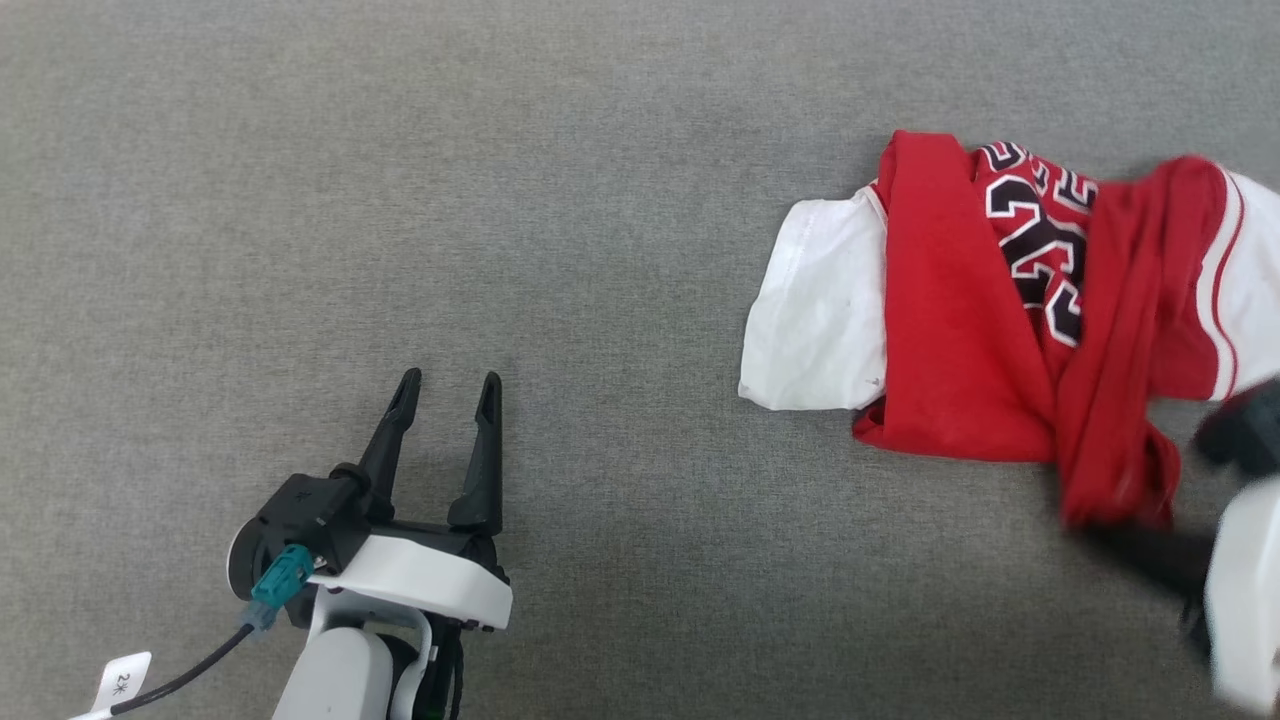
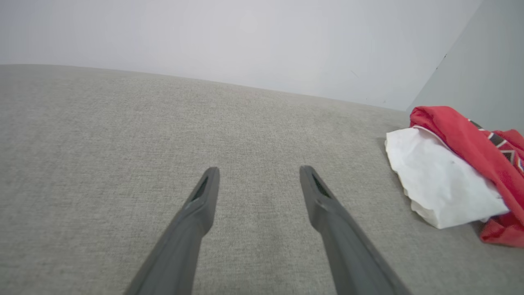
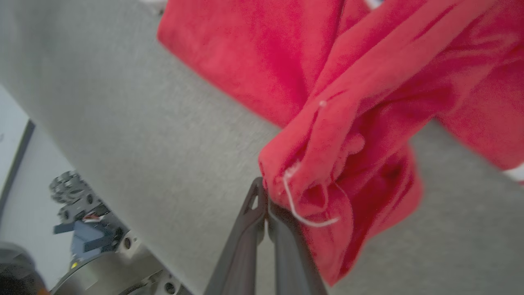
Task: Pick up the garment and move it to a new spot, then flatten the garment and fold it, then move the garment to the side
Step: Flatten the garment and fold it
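Grey fabric surface (image 1: 500,150) carrying everything | garment (image 1: 960,330) lying crumpled on its right part | right gripper (image 3: 265,193) pinching closed on a red fold | left gripper (image 1: 449,380) standing spread wide, holding nothing, well apart from garment

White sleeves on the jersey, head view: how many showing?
2. One white sleeve lies flat at the left end of the garment; the other sits at its right end, cut off by the picture's edge. The cloth is bunched, so folds may hide parts.
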You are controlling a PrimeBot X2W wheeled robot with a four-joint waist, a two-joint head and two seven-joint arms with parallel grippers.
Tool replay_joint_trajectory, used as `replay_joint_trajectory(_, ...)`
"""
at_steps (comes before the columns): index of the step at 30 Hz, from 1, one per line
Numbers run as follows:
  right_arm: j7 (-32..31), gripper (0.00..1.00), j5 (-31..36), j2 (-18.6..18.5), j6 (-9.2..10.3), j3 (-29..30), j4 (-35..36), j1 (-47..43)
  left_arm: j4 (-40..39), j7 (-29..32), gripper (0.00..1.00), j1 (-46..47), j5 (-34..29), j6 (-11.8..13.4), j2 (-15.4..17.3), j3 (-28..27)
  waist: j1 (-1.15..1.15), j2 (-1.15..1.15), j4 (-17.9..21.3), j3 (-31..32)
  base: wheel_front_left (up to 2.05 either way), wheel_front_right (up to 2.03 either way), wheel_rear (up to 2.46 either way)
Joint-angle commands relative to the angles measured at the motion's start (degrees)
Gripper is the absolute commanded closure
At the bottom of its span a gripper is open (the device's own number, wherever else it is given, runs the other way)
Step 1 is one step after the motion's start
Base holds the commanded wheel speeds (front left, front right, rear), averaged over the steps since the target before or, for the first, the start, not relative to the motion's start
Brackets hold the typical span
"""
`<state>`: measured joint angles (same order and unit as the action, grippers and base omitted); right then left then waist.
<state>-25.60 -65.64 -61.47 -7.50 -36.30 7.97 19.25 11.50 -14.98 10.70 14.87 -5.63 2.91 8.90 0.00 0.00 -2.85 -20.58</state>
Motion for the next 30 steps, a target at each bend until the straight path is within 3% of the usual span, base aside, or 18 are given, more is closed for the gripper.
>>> replay_joint_trajectory(1,-1.64,1.00,-2.85,-0.21,0.01,-1.85,2.36,-2.61,-0.02,-0.28,0.00,0.28,-0.33,-0.30,0.08,-0.29,0.00,0.00,0.25,-0.17,0.00,0.00,0.00)
replay_joint_trajectory(8,-4.94,1.00,-7.96,-2.49,0.01,-5.34,4.12,-7.79,-0.27,-0.28,0.00,0.75,-0.76,-0.53,0.07,-0.73,0.00,0.00,0.62,-0.64,0.00,0.00,0.00)
replay_joint_trajectory(17,-4.40,1.00,-5.38,-1.76,0.02,-6.19,-0.49,-8.64,-0.27,-0.28,0.00,1.34,-1.92,-0.92,0.07,-1.54,0.00,0.00,1.84,-1.11,0.00,0.00,0.00)
replay_joint_trajectory(18,-2.93,0.67,-4.63,-1.10,0.03,-5.47,-1.22,-8.02,-0.28,-0.28,0.00,1.55,-1.96,-0.98,0.06,-1.53,0.00,0.00,2.15,-1.19,0.00,0.00,0.00)
replay_joint_trajectory(19,-1.79,0.53,-4.46,-0.26,0.04,-5.09,-1.68,-7.81,-0.20,-0.28,0.00,1.82,-1.93,-1.16,0.05,-1.34,0.00,0.00,2.43,-1.27,0.00,0.00,0.00)
replay_joint_trajectory(20,-0.65,0.03,-4.50,0.54,0.04,-4.78,-1.77,-7.69,-0.05,-0.28,0.00,2.30,-2.39,-1.33,0.05,-1.08,0.00,0.00,2.74,-1.33,0.00,0.00,0.00)
replay_joint_trajectory(25,7.78,0.00,-5.52,2.33,0.04,-1.19,-1.74,-7.62,0.79,-0.28,0.00,7.18,-3.58,-1.82,2.37,2.39,0.00,0.00,4.83,-1.40,0.00,0.00,0.00)
replay_joint_trajectory(28,12.64,0.00,-6.67,2.06,0.02,1.22,-0.96,-8.88,2.17,-0.27,0.00,12.81,-0.36,-1.87,7.58,10.04,0.00,0.00,6.46,-1.32,0.00,0.00,0.00)
replay_joint_trajectory(30,15.62,0.00,-7.33,1.73,0.02,2.70,-0.56,-9.74,4.02,1.83,0.00,17.34,5.14,-1.89,11.76,16.98,0.00,0.00,7.77,-1.36,0.00,0.00,0.00)
